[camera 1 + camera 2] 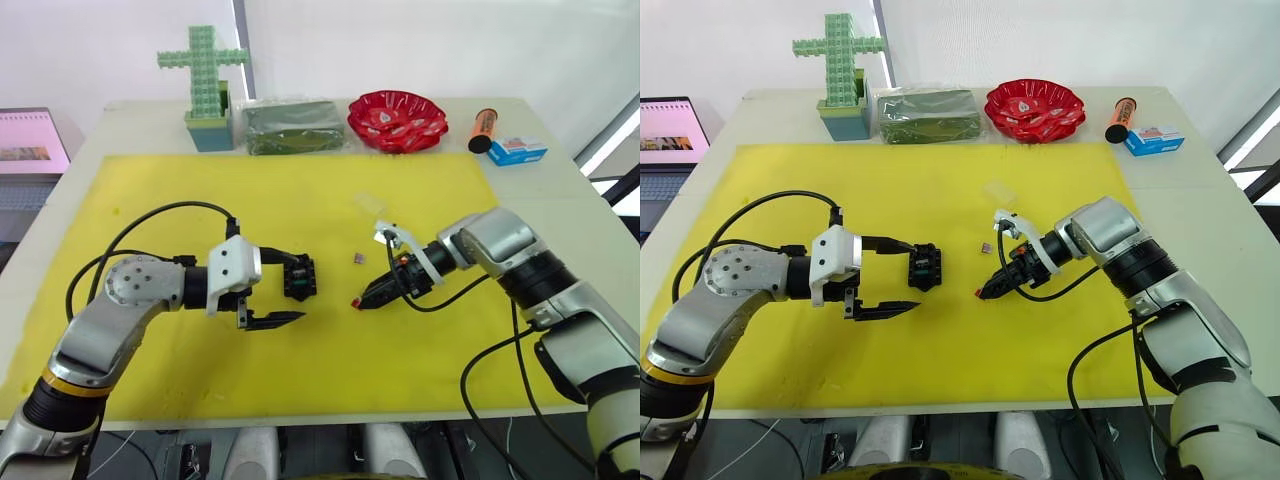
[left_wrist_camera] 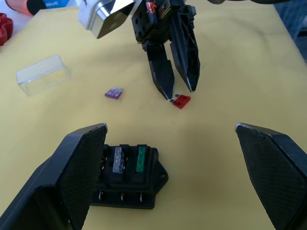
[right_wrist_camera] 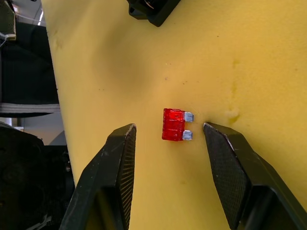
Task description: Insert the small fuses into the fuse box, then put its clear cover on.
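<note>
Reaching in from the left over the yellow mat point(image 1: 200, 190), the left gripper point(image 1: 290, 292) has its two black fingers spread wide, holding nothing. The far finger hovers above the left side of the fuse box point(image 1: 300, 278), and the near finger point(image 1: 275, 319) is held apart above the mat. In the left wrist view, the fuse box point(image 2: 127, 175) carries a grey fuse point(image 2: 119, 159) and a green fuse point(image 2: 140, 159) side by side in its top slots, with other slots bare. Just right of the box, on open mat, lies the mauve fuse point(image 1: 358, 259), touching nothing. Farther back and a little right sits the clear cover point(image 1: 367, 202), on its own, well apart from the box. Nearer than the mauve fuse lies the red fuse point(image 1: 357, 302), flat on the mat, its two metal prongs showing in the right wrist view point(image 3: 173, 124). The right gripper point(image 1: 368, 297) comes in from the right with its fingertips lowered to the mat at this fuse; the fingers stand partly open on either side of it, neither pressing it, so nothing is gripped. Along the far edge of the table point(image 1: 570, 190) stand a green cross-shaped block model point(image 1: 204, 80), a dark green packet point(image 1: 295, 126), a red bowl point(image 1: 397, 120), an orange tube point(image 1: 482, 130) and a small blue-and-white carton point(image 1: 517, 151).
</note>
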Tool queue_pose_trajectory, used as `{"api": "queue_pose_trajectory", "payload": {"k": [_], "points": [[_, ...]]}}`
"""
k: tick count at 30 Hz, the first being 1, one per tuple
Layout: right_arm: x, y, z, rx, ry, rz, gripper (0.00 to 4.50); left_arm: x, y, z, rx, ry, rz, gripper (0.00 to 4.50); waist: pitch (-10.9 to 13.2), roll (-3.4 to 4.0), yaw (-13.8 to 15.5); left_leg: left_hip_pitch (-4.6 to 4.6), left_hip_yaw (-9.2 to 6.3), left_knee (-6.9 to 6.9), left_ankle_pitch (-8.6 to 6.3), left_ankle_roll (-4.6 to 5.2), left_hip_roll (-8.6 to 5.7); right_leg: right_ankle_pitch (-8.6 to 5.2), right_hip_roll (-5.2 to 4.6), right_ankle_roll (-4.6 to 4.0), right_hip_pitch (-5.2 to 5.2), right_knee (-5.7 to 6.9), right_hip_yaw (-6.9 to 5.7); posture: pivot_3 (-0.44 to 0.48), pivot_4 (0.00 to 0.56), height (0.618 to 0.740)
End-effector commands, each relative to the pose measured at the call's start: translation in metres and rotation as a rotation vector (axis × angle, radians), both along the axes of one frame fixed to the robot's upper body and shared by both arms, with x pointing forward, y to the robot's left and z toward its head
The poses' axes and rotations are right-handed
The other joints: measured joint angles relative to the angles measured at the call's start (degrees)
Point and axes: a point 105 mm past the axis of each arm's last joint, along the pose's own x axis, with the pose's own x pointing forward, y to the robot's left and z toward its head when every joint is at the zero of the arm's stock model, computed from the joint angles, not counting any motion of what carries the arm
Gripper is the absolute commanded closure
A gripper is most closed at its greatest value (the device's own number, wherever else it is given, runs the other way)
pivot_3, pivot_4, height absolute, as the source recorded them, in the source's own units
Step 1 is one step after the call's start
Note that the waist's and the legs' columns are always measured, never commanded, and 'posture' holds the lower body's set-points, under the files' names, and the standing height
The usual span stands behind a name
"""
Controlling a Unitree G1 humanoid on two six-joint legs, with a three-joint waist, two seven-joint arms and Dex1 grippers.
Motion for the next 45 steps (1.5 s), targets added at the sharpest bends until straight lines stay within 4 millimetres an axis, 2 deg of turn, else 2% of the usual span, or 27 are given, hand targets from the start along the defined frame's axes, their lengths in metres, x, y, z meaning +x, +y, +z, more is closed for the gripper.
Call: {"api": "queue_pose_trajectory", "payload": {"k": [1,15,18,20,25,29,45], "points": [[-0.001,0.009,0.001,0.006,0.007,0.036,2.12,-0.004,-0.001,0.01,-0.01,-0.033,-0.025,0.0,0.0,0.0,-0.01,0.0,0.0,0.0,0.0,0.0,0.0,0.0,0.0,0.0,0.0,0.0,0.0,0.0,0.15,0.74],[0.005,0.016,-0.004,-0.021,0.051,0.065,2.12,-0.003,0.0,0.009,0.003,-0.041,-0.025,0.0,-0.01,0.01,-0.21,0.03,-0.01,-0.01,0.0,0.0,0.04,0.0,0.07,0.0,0.0,0.01,0.0,0.0,0.15,0.74],[0.007,0.017,-0.004,-0.024,0.047,0.071,2.78,-0.003,0.0,0.008,0.003,-0.044,-0.018,0.0,-0.01,0.01,-0.21,0.03,-0.01,-0.01,0.0,0.0,0.04,0.0,0.08,0.0,0.0,0.01,0.0,0.0,0.15,0.74],[0.008,0.017,-0.005,-0.031,0.042,0.073,3.43,-0.003,0.0,0.008,0.003,-0.046,-0.014,0.0,-0.01,0.01,-0.19,0.03,-0.01,-0.01,0.0,0.0,0.04,0.0,0.08,0.0,0.0,0.01,0.0,0.0,0.15,0.74],[0.009,0.016,-0.006,-0.036,0.038,0.079,3.43,-0.003,0.0,0.007,0.003,-0.051,-0.007,0.0,-0.01,0.01,-0.18,0.03,-0.01,-0.01,0.0,0.0,0.04,0.0,0.08,-0.01,0.0,0.02,0.0,0.0,0.15,0.74],[0.009,0.016,-0.006,-0.035,0.025,0.091,4.2,-0.002,0.0,0.006,0.005,-0.054,-0.004,0.0,-0.01,0.01,-0.15,0.03,-0.01,-0.01,0.0,0.0,0.04,0.0,0.08,-0.01,0.0,0.02,0.0,0.0,0.15,0.74],[0.013,0.011,0.003,-0.011,0.011,0.042,4.24,0.002,-0.001,0.008,0.003,-0.062,-0.004,0.0,-0.01,0.01,-0.1,0.03,0.0,-0.01,0.0,0.0,0.04,0.0,0.08,-0.01,0.0,0.02,0.0,0.0,0.15,0.74]]}}
